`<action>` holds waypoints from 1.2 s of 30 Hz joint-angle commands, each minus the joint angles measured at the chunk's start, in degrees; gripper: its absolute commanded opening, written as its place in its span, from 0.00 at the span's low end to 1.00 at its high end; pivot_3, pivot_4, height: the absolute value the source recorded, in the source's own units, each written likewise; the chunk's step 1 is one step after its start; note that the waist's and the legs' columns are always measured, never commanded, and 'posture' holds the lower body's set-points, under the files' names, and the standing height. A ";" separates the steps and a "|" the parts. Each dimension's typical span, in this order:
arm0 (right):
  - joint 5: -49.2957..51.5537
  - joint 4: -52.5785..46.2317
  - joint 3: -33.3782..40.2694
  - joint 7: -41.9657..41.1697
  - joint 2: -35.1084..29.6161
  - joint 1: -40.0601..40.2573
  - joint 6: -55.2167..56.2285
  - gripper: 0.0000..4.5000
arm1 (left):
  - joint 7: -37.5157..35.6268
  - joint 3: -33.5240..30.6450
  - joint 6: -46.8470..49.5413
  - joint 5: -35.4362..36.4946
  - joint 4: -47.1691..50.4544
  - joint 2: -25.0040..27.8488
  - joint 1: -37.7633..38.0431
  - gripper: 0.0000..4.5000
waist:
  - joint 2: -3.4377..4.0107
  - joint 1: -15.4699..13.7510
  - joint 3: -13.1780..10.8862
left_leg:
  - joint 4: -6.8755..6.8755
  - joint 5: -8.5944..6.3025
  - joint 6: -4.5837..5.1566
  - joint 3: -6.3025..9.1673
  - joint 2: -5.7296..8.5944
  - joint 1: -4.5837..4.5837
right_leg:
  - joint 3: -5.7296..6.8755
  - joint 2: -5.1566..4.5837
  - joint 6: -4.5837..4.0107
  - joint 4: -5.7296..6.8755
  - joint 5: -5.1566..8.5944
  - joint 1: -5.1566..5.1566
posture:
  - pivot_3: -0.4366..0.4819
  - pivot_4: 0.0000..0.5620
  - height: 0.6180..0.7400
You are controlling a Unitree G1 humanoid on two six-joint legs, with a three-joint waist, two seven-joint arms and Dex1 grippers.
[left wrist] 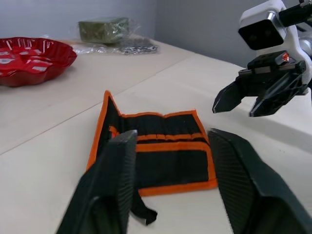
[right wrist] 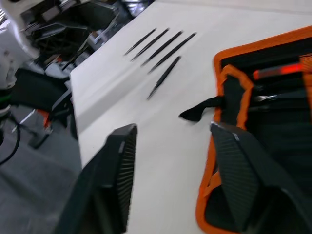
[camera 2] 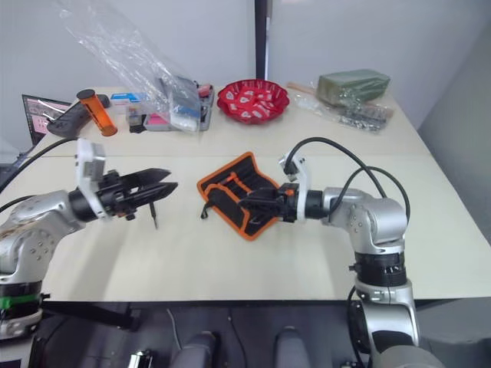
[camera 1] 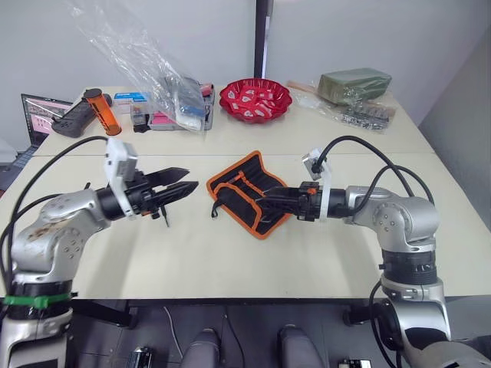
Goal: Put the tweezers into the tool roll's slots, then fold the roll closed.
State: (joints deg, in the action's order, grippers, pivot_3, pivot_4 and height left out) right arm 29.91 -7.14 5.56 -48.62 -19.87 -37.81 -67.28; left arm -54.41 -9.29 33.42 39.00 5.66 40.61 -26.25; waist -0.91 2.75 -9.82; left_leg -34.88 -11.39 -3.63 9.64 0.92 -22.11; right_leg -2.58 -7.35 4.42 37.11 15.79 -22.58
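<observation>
Left claw [camera 1: 178, 184] held above the pale beige desk [camera 1: 230, 253], well left of the roll, fingers spread apart with nothing between them, tips aimed toward the roll. Beneath it, on the desk surface, five slim black pointed metal tweezers [right wrist: 161, 48] laid side by side in a row, four closely parallel and the fifth set slightly apart, nearer the roll; all loose, none in a pocket.

At desk centre, flat black fabric tool roll with orange edging [camera 1: 247, 192] lying open, inner face up, orange centre strip running across it. Narrow black stitched slots [left wrist: 170, 126] visible in rows across the inner face. Black tie cord [right wrist: 202, 109] trailing off the roll's left edge onto the desk.

Right claw [camera 1: 262, 202] positioned over the roll's right portion, fingers parted, gripping nothing; contact with the fabric not determinable.

Along the far edge of the desk, left to right: orange cylindrical container [camera 1: 100, 110], crumpled clear plastic bag [camera 1: 146, 61], red scalloped bowl [camera 1: 255, 100], green wrapped block [camera 1: 354, 84].
</observation>
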 commanded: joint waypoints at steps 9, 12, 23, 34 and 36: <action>1.54 -1.33 1.64 12.18 5.63 3.06 4.38 0.00 | -2.82 6.78 -3.19 -7.53 -9.59 -3.85 -9.49 0.00 | 0.00 0.82 0.00 | 0.03 0.03 -0.03 0.01 0.00 -0.07 | 0.00 0.00 0.00 0.02 0.00 -0.10 | 0.48 0.27 1.00; 3.62 -3.03 3.08 13.61 5.31 3.48 2.22 0.19 | -4.60 6.16 -1.56 -6.87 -10.87 -3.03 -9.86 0.19 | 0.00 1.13 0.00 | 0.02 0.03 -0.03 0.03 0.00 -0.09 | 0.01 0.00 0.00 0.05 0.00 -0.12 | 0.48 0.27 1.00; 4.09 -0.52 0.95 19.71 8.09 5.16 0.40 0.79 | -10.18 8.07 -2.38 -10.15 -9.93 1.60 -7.20 0.91 | 0.00 1.27 0.00 | 0.05 0.03 -0.02 0.04 0.00 -0.07 | 0.02 0.00 0.00 0.08 0.00 -0.15 | 0.48 0.27 1.00; 3.12 3.41 -3.55 20.01 10.85 5.43 5.14 0.45 | -10.07 6.97 -5.64 -13.81 -9.92 4.05 -4.56 0.92 | 0.01 1.23 0.00 | 0.03 0.04 -0.03 0.04 0.00 -0.10 | 0.01 0.00 0.00 0.08 0.00 -0.16 | 0.48 0.27 1.00; 4.47 1.98 -3.66 18.83 11.03 5.61 5.67 0.30 | -10.22 7.17 -6.28 -14.48 -10.22 4.42 -4.42 0.92 | 0.01 1.27 0.00 | 0.04 0.03 -0.03 0.04 0.00 -0.08 | 0.01 0.00 0.00 0.08 0.00 -0.16 | 0.48 0.27 1.00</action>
State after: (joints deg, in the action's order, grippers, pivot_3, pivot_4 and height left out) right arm 32.72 -2.05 1.78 -28.42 -9.00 -32.02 -63.03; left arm -64.45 -0.82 28.50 24.77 -5.55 43.99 -30.53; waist -0.89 4.02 -9.82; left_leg -34.83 -11.35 -3.66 9.67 0.92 -22.19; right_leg -2.57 -7.35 4.42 37.19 15.79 -22.75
